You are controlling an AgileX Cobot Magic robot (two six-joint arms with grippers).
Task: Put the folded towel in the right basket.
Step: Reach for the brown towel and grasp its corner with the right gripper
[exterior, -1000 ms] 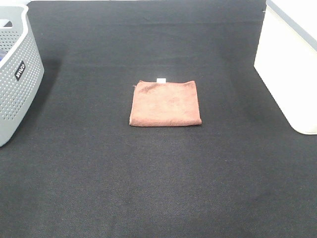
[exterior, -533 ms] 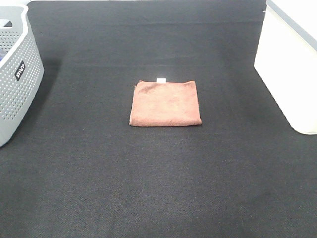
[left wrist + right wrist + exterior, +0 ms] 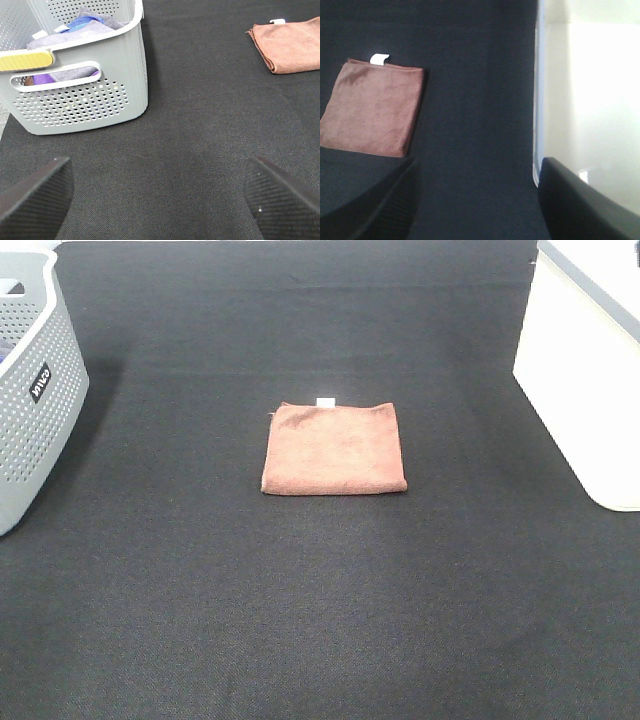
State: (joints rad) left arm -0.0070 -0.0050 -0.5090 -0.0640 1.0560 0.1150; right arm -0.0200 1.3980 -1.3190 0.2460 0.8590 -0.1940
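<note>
A folded brown towel (image 3: 334, 448) with a small white tag lies flat in the middle of the black mat. It also shows in the left wrist view (image 3: 292, 44) and the right wrist view (image 3: 371, 107). The right basket (image 3: 590, 360) is white and stands at the right edge; its wall shows in the right wrist view (image 3: 585, 95). Neither gripper appears in the exterior high view. My left gripper (image 3: 160, 200) is open and empty, far from the towel. My right gripper (image 3: 477, 200) is open and empty, between the towel and the white basket.
A grey perforated basket (image 3: 30, 390) stands at the left edge, holding purple and grey cloths (image 3: 75, 30). The black mat (image 3: 320, 620) covers the whole table.
</note>
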